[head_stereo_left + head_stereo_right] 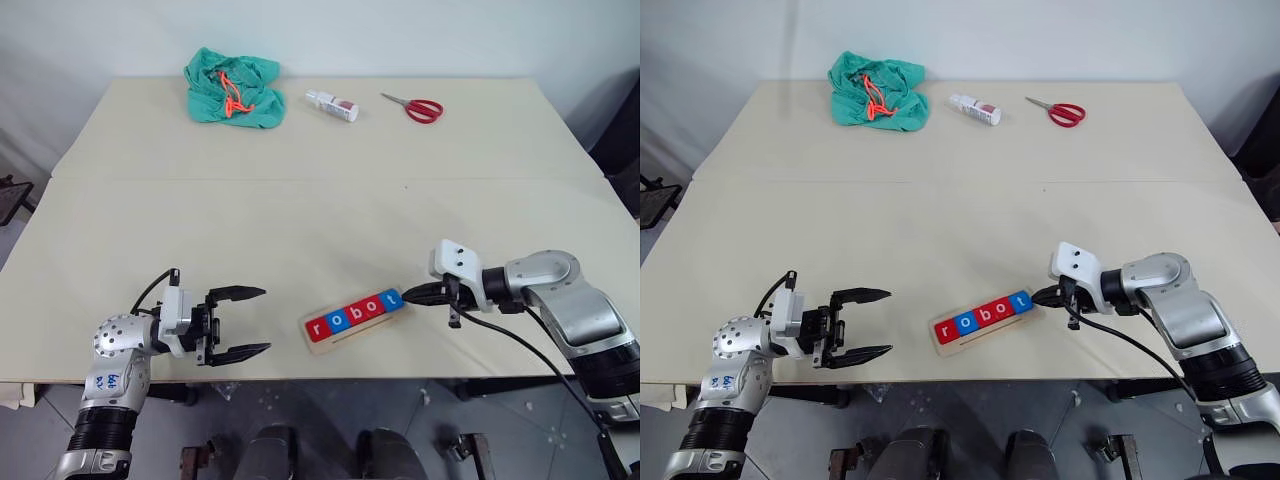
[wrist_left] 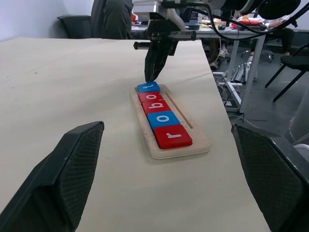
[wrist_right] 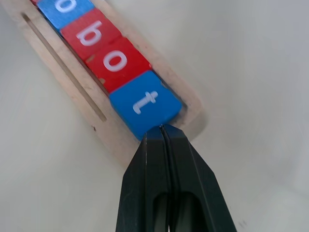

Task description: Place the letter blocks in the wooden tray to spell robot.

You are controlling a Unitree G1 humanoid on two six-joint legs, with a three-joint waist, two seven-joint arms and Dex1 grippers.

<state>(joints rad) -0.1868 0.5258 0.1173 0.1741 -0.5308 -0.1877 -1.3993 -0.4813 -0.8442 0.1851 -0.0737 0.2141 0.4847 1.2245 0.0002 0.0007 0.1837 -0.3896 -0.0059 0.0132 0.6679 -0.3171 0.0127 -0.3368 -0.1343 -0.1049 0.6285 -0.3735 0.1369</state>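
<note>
Wooden tray [image 1: 355, 322] sits near the front edge of the table [image 1: 300, 210], angled, between my two arms. All five letter blocks [image 1: 356, 311] lie in it in a touching row, reading r-o-b-o-t: red r at my left end, then blue o, red b, red o, blue t [image 3: 145, 102] at the right end. The lengthwise groove runs bare alongside the row.

Right gripper [image 3: 164, 133]: fingers pressed flat together, nothing between them. The closed tip rests against the outer edge of the t block, at the tray's end. I judge I'm using the clenched fingers as a pusher, to seat the t snug against its neighbour and square up the row; closed fingers give a single firm point for that. The t looks slightly skewed against the tray's rounded end, so a light nudge may be all that's wanted.

Left gripper [image 1: 238, 323]: spread wide, holding nothing, hanging level near the table's front edge and well apart from the tray, pointing toward it. Parked out of the way, I'd say.

Far side of the table: green cloth [image 1: 232, 88], small white bottle [image 1: 332, 104], red-handled scissors [image 1: 413, 105] — not involved.

Word appears complete; the remaining risk is pushing too hard and sliding the whole tray
</note>
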